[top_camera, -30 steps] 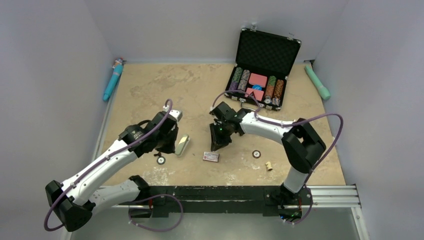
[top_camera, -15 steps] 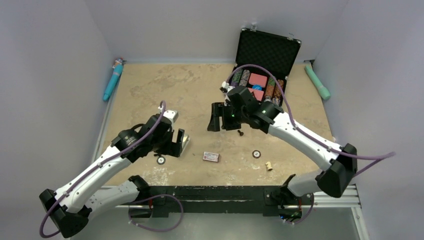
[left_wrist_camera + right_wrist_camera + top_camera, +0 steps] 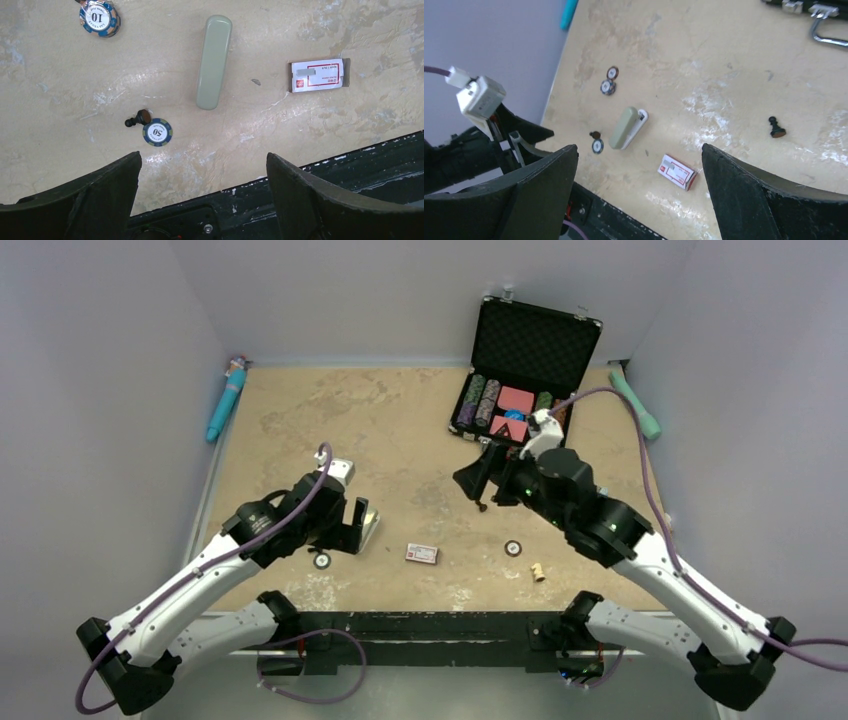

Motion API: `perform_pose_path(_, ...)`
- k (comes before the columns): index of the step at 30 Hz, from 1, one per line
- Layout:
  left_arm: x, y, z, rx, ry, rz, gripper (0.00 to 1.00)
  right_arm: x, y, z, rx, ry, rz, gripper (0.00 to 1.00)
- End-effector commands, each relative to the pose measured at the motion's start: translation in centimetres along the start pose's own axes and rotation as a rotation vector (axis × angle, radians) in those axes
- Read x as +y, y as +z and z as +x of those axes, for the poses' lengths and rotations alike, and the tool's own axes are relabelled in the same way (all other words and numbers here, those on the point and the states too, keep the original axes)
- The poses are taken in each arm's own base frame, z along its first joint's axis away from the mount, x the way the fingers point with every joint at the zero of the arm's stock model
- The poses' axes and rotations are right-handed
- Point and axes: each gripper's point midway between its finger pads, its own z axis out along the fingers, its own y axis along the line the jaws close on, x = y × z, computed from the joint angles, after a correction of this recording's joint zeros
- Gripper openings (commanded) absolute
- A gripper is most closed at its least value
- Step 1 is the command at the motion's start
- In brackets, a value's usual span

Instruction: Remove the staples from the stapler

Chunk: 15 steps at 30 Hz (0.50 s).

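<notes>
The pale grey-green, rounded oblong stapler (image 3: 214, 61) lies flat on the mottled beige desk (image 3: 310, 25), toward its near edge. The right wrist view shows a white inner part along one side of it. Neither arm touches it. Near it, between it and the small flat box with a red-and-white label (image 3: 317, 75), lies a tiny grey-silver bit (image 3: 256, 81). This is most likely the staples, though it is too small to be sure. If so, the unloading looks done or nearly done; whether more staples sit inside cannot be told.

The left claw (image 3: 202, 165) hangs above the stapler, fingers wide apart and empty. The right claw (image 3: 639, 149) is well apart from it, raised near the open black case (image 3: 540, 340), equally spread and holding nothing. A blue-rimmed poker chip marked 50 (image 3: 157, 132) rests near the stapler.
</notes>
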Motion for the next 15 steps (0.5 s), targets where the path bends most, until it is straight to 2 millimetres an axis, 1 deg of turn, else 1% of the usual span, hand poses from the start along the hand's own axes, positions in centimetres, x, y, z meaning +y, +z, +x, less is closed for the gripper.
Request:
perform_pose_path(1, 0.5, 0.0, -0.4, -0.020, -0.008, -0.036, 0.98, -0.3, -3.2, -4.8, -0.250, 0.106, 0.002, 0.99)
perform_pose_path(8, 0.5, -0.1, -0.4, -0.024, -0.011, -0.033, 0.97, -0.2, -4.6, -2.6, -0.217, 0.135, -0.093, 0.99)
perform_pose_path(15, 0.3, -0.1, -0.4, -0.021, -0.014, -0.023, 0.96, -1.6, -5.8, -0.4, -0.206, 0.206, -0.122, 0.98)
